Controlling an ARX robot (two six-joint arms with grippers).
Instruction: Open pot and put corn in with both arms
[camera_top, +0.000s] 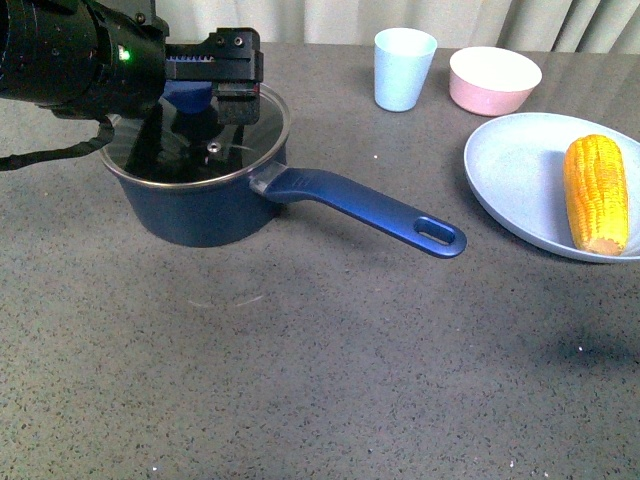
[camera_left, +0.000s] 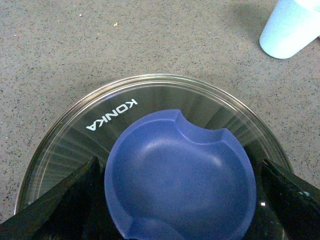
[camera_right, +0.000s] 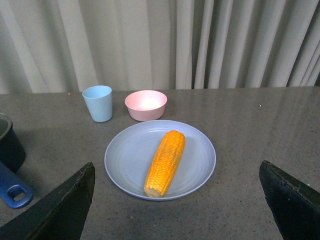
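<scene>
The pot (camera_top: 200, 210) stands on the grey tabletop (camera_top: 320, 380) on the robot's left. Its glass lid (camera_top: 255, 135) sits on the rim, and its long blue handle (camera_top: 370, 205) angles out to the right and toward the camera. The left arm (camera_top: 60, 55), black with a small green light (camera_top: 125, 55), reaches in from the left edge of the front view and lies low over the pot. The left tool (camera_left: 180, 165) is set down over the lid's blue knob (camera_left: 180, 175). In the left wrist view its two dark fingers (camera_left: 65, 205) flank the knob, one on each side and very near its edge, but I cannot tell whether they press on it. The corn (camera_top: 595, 195) lies on its side on a pale blue plate (camera_top: 510, 180) at the right, well apart from the pot. The right tool (camera_right: 176, 167) is in sight only from its own wrist camera, hanging above and short of the plate. Its fingers (camera_right: 65, 210) are spread wide with nothing between them. At the back of the tabletop a light blue cup (camera_top: 404, 68) and a pink bowl (camera_top: 494, 80) stand just beside each other, before a pale curtain (camera_right: 150, 45).
</scene>
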